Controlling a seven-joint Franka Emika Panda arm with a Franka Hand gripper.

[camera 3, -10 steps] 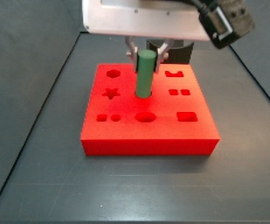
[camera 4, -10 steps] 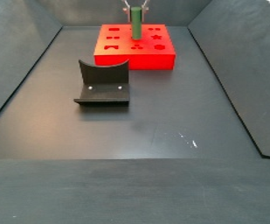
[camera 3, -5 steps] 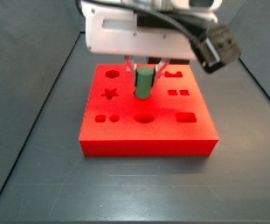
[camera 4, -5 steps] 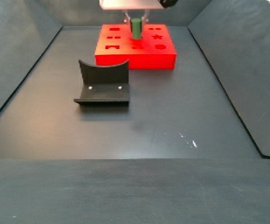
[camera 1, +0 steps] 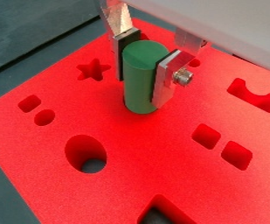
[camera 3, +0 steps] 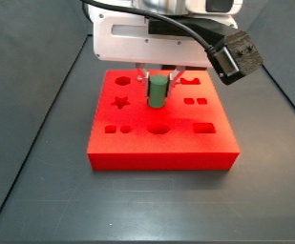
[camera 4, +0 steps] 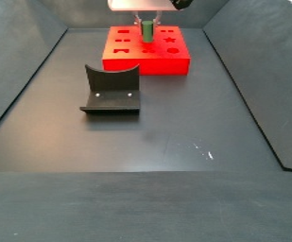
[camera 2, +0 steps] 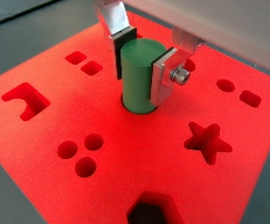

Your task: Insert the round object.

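Note:
The round object, a matte green cylinder peg (camera 1: 137, 74), stands upright between the fingers of my gripper (camera 1: 141, 79), which is shut on it. Its lower end is down inside a hole in the red block (camera 1: 137, 171) near the block's middle; the hole is hidden by the peg. Both wrist views show this, with the peg (camera 2: 137, 79), gripper (camera 2: 143, 74) and block (camera 2: 137, 157). In a side view the gripper (camera 3: 157, 81) holds the peg (camera 3: 157, 93) low in the block (camera 3: 162, 151). Far off in a side view the peg (camera 4: 146, 33) stands in the block (camera 4: 148, 64).
The block's top has cut-out holes: a star (camera 1: 93, 69), an oval (camera 1: 88, 153), paired squares (camera 1: 218, 144) and others. The dark fixture (camera 4: 111, 90) stands on the dark floor in front of the block. Dark walls enclose the floor.
The gripper has come down with the green peg. The peg's lower end now sits inside the hole, below the block's top surface, lower than before.

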